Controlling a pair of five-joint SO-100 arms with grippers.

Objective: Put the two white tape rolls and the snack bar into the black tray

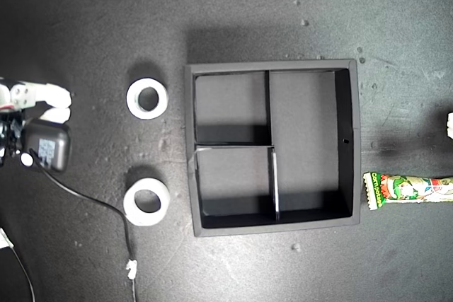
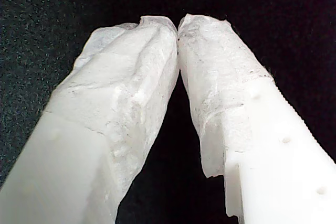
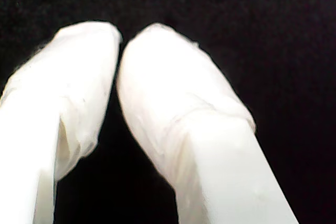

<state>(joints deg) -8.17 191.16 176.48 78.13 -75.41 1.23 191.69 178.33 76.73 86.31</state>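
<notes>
The black tray [image 1: 352, 139] sits mid-table in the exterior view, and all of its compartments are bare. Two white tape rolls lie flat beside its wall on the exterior view's left, one farther up [image 1: 147, 98] and one lower [image 1: 146, 201]. The snack bar [image 1: 409, 189], in a green-yellow wrapper, lies at the exterior view's right edge, just outside the tray. My first gripper [image 2: 177, 24] is shut, tips touching over black table, with nothing between them. My second gripper [image 3: 121, 38] is likewise shut on nothing. An arm's white fingers [image 1: 51, 100] show at the exterior view's left edge; which arm it is does not show.
A black camera module [image 1: 49, 145] rides on the arm at the exterior view's left. Its cable [image 1: 106, 210] trails across the table past the lower roll to a white connector [image 1: 131, 268]. A white part [image 1: 449, 125] pokes in at the exterior view's right edge above the snack bar.
</notes>
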